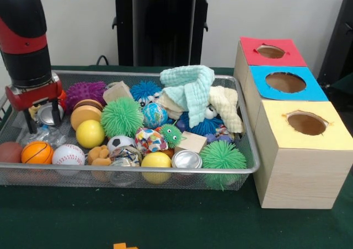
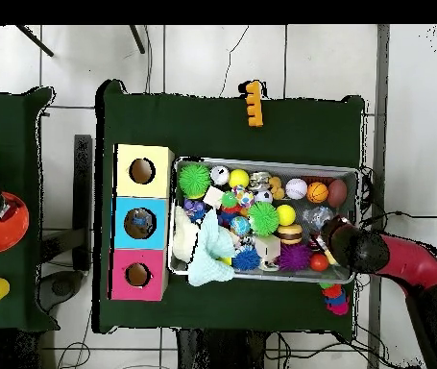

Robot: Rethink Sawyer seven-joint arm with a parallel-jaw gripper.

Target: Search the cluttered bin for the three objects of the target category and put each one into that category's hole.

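- The gripper (image 1: 42, 118), fingers apart, was positioned over a metal can (image 1: 48, 114) at the wire bin's (image 1: 242, 150) end farthest from the holed boxes (image 1: 300, 150).
- The search-and-pick step was judged in hand; closure and a lift were called for next.

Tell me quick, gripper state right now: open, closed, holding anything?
Gripper: open, holding nothing; its fingers hang down into the wire bin on either side of a metal can, not closed on it.
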